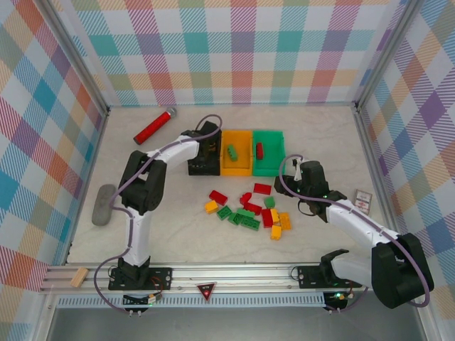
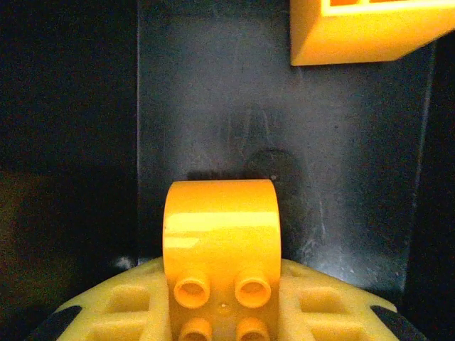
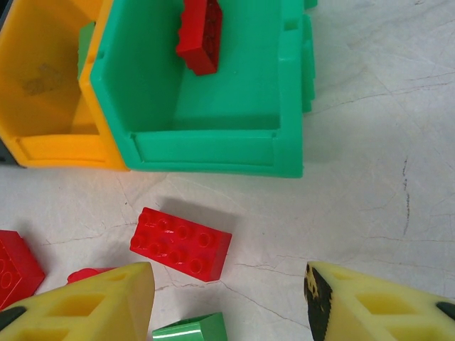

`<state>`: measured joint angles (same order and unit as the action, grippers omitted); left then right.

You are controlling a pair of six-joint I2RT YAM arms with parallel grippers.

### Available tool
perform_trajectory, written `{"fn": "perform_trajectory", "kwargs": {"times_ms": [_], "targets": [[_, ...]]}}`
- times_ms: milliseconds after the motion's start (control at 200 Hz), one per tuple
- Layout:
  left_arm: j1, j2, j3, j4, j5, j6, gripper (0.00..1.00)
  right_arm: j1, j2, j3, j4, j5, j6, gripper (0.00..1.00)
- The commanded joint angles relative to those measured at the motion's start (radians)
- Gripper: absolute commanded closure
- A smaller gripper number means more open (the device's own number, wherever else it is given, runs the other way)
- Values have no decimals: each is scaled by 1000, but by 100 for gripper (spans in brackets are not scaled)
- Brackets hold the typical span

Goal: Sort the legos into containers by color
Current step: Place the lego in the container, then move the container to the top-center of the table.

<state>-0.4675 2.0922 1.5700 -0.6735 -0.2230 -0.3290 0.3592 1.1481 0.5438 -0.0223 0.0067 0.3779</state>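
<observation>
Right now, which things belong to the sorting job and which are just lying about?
Job: loose bricks, orange brick in the left gripper, black bin, orange bin, green bin.
Lying about: red cylinder, grey oblong object, small card, wooden block.

What we cannot make out

From above, the left gripper covers much of the black bin, so we cannot see inside. In its wrist view the orange brick it pinches runs off the bottom edge, and another orange brick is cut by the top edge. In the right wrist view a red brick is cut by the left edge, a green brick by the bottom, and a red piece is half hidden behind a finger. From above, the card at right is too small to read.
</observation>
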Motion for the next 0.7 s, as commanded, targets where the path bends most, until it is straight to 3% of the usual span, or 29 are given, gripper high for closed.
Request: {"fn": "perform_trajectory", "kwargs": {"times_ms": [0,45,135,250,495,695], "targets": [[5,-108,-62,8,-15,-54,100,3,-10,-9,28,-7,7,41],[3,-124,-69,15,-8,-59,100,2,-6,-8,29,-7,7,41],[1,-132,-53,6,-19,-60,75,3,-4,-5,27,-7,7,41],[-1,-132,-16,-16,-30,-50,55,3,-4,-5,24,-11,4,41],[-36,-269,-123,73,-33,-50,38,3,23,5,25,-33,4,41],[-74,-531,-399,286,2,-79,38,4,55,18,31,-75,7,41]]}}
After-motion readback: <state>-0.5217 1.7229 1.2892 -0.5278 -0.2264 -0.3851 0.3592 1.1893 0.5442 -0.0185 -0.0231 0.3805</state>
